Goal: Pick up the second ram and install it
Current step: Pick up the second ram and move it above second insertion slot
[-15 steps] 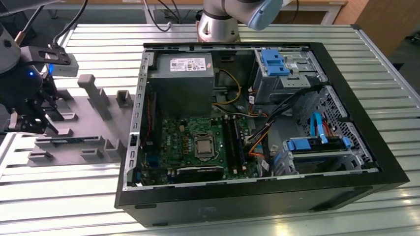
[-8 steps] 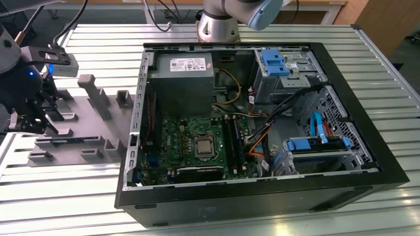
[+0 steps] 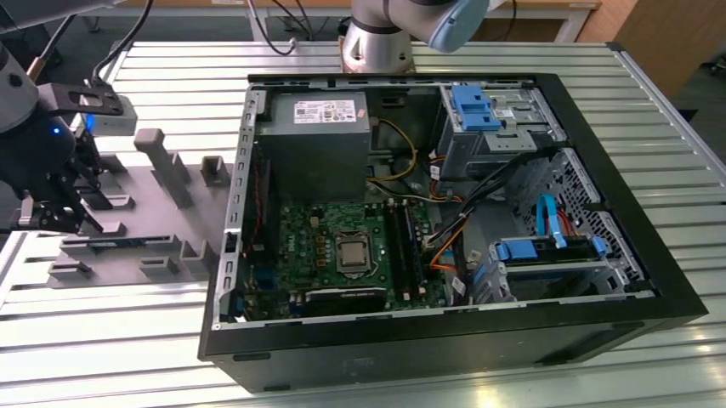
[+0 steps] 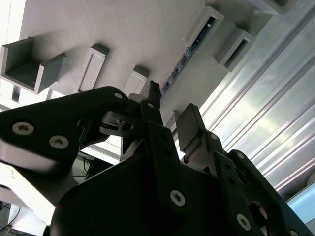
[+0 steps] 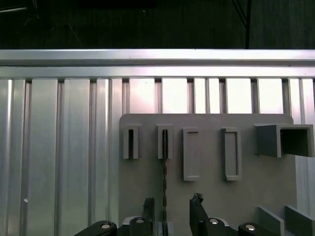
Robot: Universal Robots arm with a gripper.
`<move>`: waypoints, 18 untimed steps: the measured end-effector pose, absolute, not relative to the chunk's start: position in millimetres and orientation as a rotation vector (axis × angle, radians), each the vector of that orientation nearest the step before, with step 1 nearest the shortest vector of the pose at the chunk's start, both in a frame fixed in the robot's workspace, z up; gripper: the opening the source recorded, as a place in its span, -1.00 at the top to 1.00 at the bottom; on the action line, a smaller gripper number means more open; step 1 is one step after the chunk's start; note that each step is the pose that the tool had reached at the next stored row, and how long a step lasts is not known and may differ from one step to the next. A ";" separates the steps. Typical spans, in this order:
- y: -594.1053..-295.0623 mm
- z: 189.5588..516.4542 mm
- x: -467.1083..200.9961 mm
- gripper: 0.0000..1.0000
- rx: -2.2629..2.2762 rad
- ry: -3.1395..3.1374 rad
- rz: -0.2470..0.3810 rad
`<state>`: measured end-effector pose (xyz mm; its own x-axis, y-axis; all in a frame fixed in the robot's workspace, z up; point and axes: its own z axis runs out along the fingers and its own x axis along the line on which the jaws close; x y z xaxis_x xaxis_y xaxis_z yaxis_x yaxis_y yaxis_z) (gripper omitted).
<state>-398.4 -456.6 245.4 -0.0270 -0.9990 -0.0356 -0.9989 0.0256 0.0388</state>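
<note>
second ram (image 5: 165, 145) | edge-up in gray holder (image 5: 246, 196) | tool (image 5: 172, 209) spread above it

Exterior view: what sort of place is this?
Probably a robotics lab bench for computer assembly: an opened computer case lies on a slatted metal table, beside a grey holder fixture, near a robot arm's base.

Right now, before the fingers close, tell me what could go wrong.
The second ram stands edge-on in its grey holder, nearer one finger than the other of the open gripper; closing might knock it askew. In the exterior view, loose cables lie beside the black slots, and could snag the stick.
</note>
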 end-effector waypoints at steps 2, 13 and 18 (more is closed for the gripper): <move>-457.5 242.0 -398.4 0.17 2.191 -2.250 -0.080; -459.6 232.0 -398.4 0.17 2.191 -2.252 -0.079; -459.6 231.9 -398.4 0.17 2.191 -2.252 -0.079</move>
<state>-398.4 -459.6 231.9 -0.0281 -0.9990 -0.0358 -0.9990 0.0268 0.0351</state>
